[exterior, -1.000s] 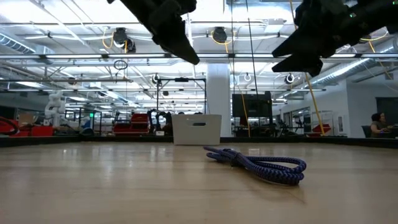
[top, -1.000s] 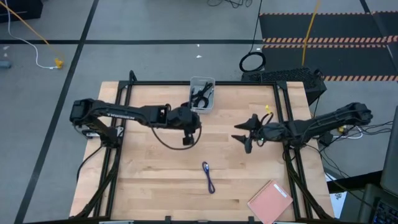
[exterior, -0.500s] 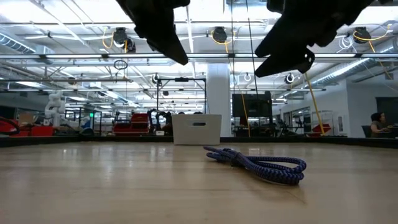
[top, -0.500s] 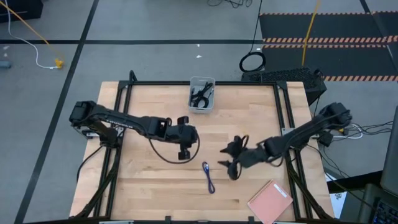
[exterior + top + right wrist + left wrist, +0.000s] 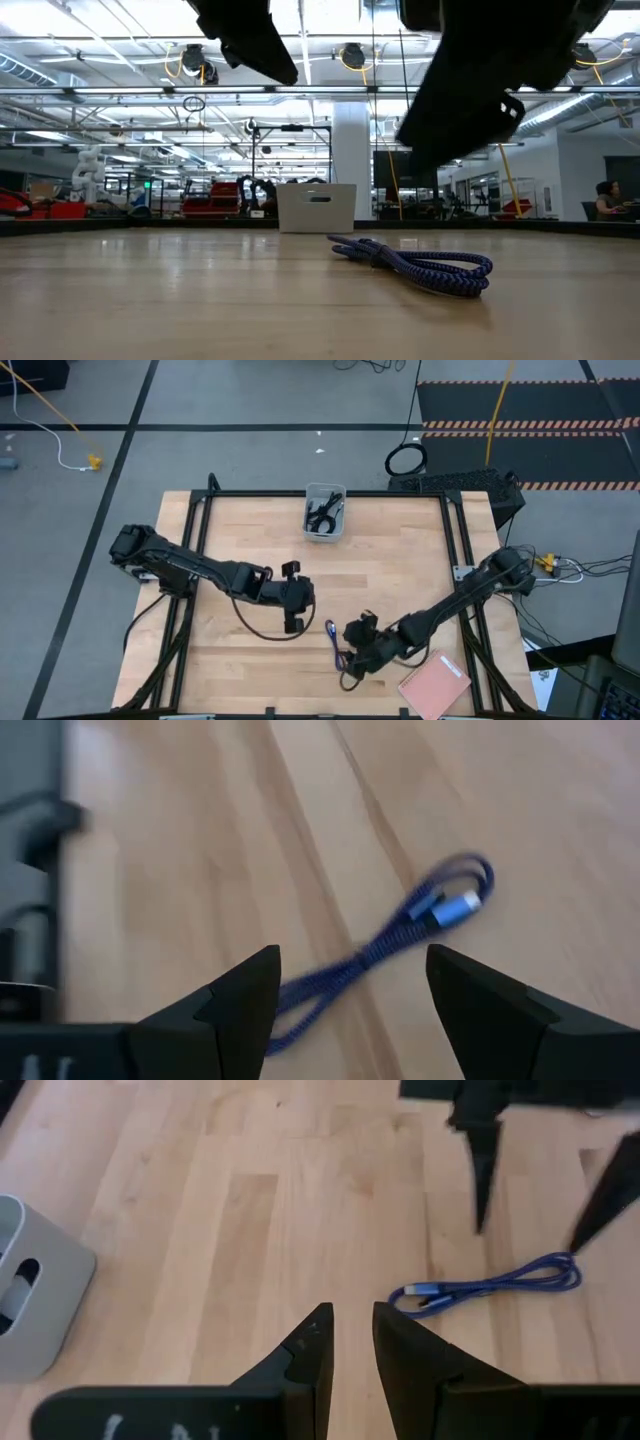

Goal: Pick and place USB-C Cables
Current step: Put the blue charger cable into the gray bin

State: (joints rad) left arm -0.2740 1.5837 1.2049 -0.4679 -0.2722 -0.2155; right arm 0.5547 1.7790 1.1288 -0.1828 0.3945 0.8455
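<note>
The blue-purple USB-C cable (image 5: 335, 645) lies loosely folded on the wooden table toward its near edge, and shows too in the low view (image 5: 420, 268) and both wrist views (image 5: 490, 1285) (image 5: 400, 940). My right gripper (image 5: 349, 655) (image 5: 350, 960) hovers open just above it, one finger on each side, touching nothing. My left gripper (image 5: 299, 598) (image 5: 350, 1320) hangs above the table's middle, left of the cable, its fingers only a narrow gap apart and empty. Two black cables (image 5: 323, 513) lie in the small grey bin (image 5: 310, 528) at the far edge.
A pink notebook (image 5: 435, 682) lies at the near right corner, close behind my right gripper. The grey bin (image 5: 316, 207) (image 5: 30, 1300) stands at the middle of the far edge. Black frame rails run along the table's left and right sides. Bare wood lies between bin and cable.
My right gripper has swung from the table's right middle toward the near edge and leftward, coming down over the blue-purple cable, still open. My left gripper has drawn back from beside the bin toward the table's middle. The cable has not moved.
</note>
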